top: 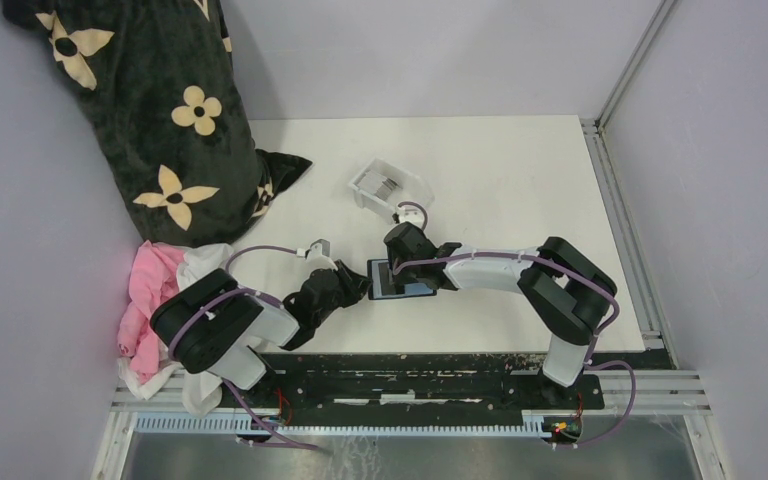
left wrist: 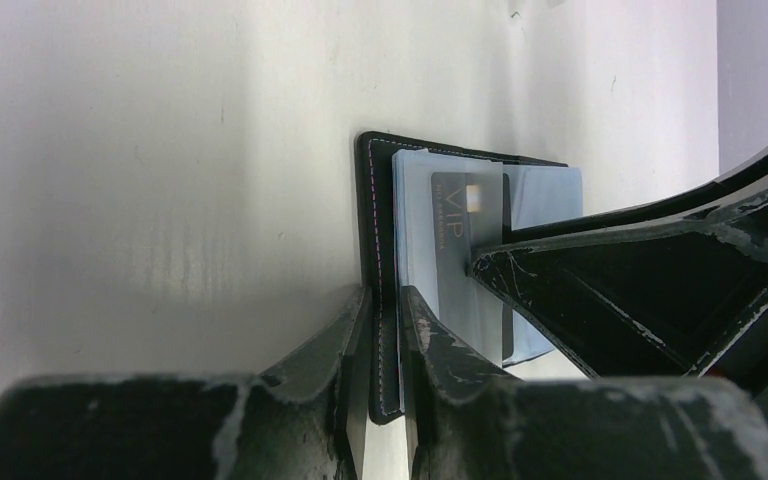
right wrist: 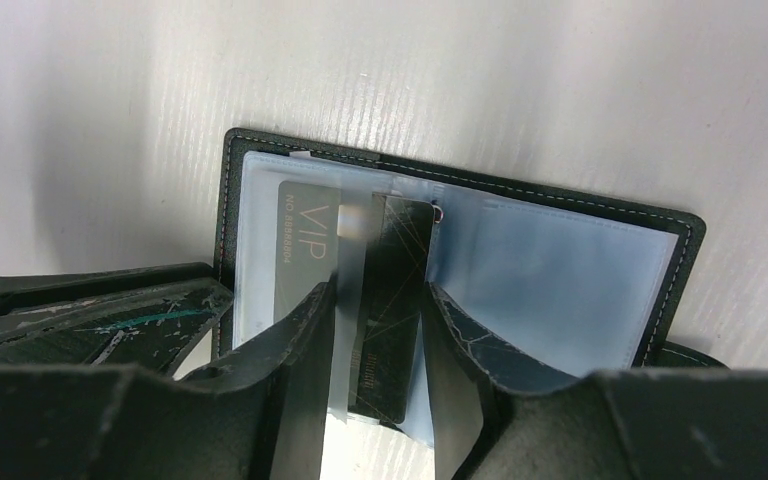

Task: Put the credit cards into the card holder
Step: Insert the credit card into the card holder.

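The card holder (top: 382, 286) lies open on the white table, black with bluish clear sleeves (right wrist: 560, 270). My left gripper (left wrist: 385, 295) is shut on its black stitched left edge (left wrist: 375, 200). A grey credit card marked VIP (right wrist: 305, 225) sits partly in a sleeve, its darker half sticking out. My right gripper (right wrist: 380, 290) hangs over that card with its jaws apart, one on each side of the card's darker half. In the left wrist view one right fingertip (left wrist: 480, 262) touches the card (left wrist: 455, 225). More grey credit cards (top: 380, 186) lie in a clear tray (top: 400, 180) farther back.
A black fabric with cream flowers (top: 150, 110) fills the back left corner. Pink and white cloth (top: 160, 290) is heaped by the left arm's base. A metal rail (top: 620, 220) runs along the table's right edge.
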Controlling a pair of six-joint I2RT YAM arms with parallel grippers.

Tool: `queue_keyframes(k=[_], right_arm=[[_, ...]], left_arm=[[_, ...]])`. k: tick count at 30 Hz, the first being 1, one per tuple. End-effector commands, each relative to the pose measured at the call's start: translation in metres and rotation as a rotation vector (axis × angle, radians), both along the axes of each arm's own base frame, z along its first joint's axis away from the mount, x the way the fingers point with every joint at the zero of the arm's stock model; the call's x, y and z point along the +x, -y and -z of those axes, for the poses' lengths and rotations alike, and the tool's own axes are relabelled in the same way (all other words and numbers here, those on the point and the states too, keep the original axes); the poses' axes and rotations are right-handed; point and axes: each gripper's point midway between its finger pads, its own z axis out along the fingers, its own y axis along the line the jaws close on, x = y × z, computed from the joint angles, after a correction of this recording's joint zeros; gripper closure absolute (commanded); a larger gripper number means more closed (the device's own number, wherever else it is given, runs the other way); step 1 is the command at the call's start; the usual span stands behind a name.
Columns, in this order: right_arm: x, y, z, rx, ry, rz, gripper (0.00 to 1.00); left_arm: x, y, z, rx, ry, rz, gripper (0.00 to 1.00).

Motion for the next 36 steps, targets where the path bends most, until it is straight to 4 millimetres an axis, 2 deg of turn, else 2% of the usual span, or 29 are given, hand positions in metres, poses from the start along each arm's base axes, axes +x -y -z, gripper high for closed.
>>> queue_keyframes(k=[1,15,26,31,36], right_arm=[[-0.019,-0.003,0.017,-0.052,-0.062,-0.043,0.59],[-0.025,-0.022,0.013,-0.032,-0.071,-0.057,0.51],[-0.031,-0.037,0.004,0.007,-0.074,-0.070,0.50],[-0.033,-0.037,0.001,0.008,-0.069,-0.068,0.50],[-0.029,-0.024,-0.007,-0.027,-0.028,-0.048,0.48]], left_arm=[[-0.010,0.006,0.014,0.036,-0.039,0.055,0.76],[-0.013,0.013,0.013,0.027,-0.036,0.074,0.78],[-0.017,0.019,0.011,0.023,-0.029,0.086,0.78],[-0.018,0.021,0.012,0.026,-0.031,0.090,0.79],[-0.019,0.017,0.012,0.030,-0.028,0.080,0.79]])
